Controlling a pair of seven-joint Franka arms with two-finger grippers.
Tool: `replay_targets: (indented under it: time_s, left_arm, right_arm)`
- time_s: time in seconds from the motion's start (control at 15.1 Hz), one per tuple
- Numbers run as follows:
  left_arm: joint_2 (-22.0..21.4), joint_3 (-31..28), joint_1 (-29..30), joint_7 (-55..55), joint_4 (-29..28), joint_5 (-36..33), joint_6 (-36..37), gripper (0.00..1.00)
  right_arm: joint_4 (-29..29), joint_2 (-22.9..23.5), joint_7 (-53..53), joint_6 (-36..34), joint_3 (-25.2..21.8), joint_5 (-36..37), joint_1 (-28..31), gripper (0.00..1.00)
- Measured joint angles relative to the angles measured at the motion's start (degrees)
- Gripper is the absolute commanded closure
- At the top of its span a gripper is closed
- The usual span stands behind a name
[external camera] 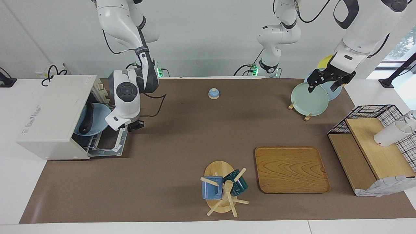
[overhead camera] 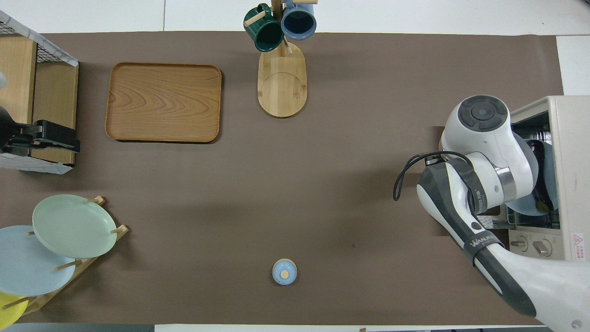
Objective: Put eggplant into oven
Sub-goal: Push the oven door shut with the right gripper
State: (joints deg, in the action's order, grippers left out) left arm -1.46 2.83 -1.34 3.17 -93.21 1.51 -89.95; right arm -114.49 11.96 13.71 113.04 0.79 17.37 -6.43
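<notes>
Your right gripper (external camera: 134,125) hangs low over the oven's (external camera: 53,115) half-raised door, jaws closed on nothing, elbow bent. Your left gripper (external camera: 328,81) waits, jaws wide, by the wooden shelf. From overhead the arm hides only part of the eggplant (external camera: 87,118) on the blue plate (external camera: 100,117) inside; the facing view shows it.

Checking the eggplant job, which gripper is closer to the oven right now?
Right. The right gripper sits at the oven door's edge; the left gripper waits by the wooden shelf.
</notes>
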Motion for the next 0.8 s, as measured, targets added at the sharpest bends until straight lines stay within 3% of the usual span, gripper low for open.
replay_targets:
  time_s: [0.27,0.8]
  left_arm:
    - [0.0,0.0,0.0,0.0,0.0,0.0,0.0,0.0]
    - [0.0,0.0,0.0,0.0,0.0,0.0,0.0,0.0]
  right_arm:
    - [6.09,-3.01,-7.29,-9.2,-0.58,0.29,2.17,1.0]
    - [7.4,-7.58,-18.81,-10.55,-1.5,-0.66,9.82,1.0]
